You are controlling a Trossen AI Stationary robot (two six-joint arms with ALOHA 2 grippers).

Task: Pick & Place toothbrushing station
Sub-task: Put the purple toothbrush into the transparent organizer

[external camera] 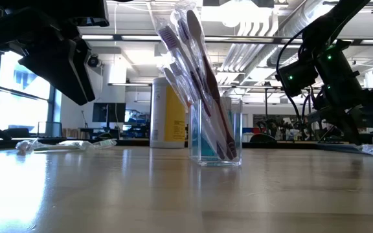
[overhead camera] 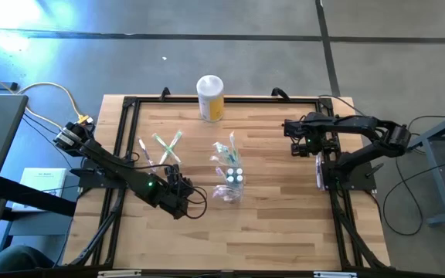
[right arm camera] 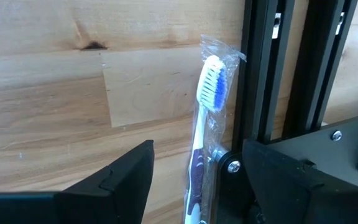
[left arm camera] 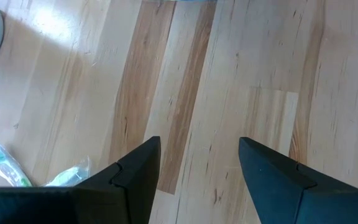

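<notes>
Reaching for next brush: right gripper (right arm camera: 194, 186) hangs open over wrapped brush (right arm camera: 205, 124) lying against frame rail (right arm camera: 263, 68) at table's right edge. Cup (overhead camera: 231, 185) mid-table, several brushes inside. Left gripper (left arm camera: 197, 180) open, empty, near loose brushes (overhead camera: 164, 148). Next: descend, straddle handle, close.

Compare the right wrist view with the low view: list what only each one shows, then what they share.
Only the right wrist view: the blue-and-white bristles of a wrapped toothbrush lying against the black table frame, seen between the right gripper's open fingers. Only the low view: the clear cup holding wrapped toothbrushes, the yellow canister behind it, and the room beyond. Both: the wooden tabletop and part of that wrapped toothbrush.
</notes>
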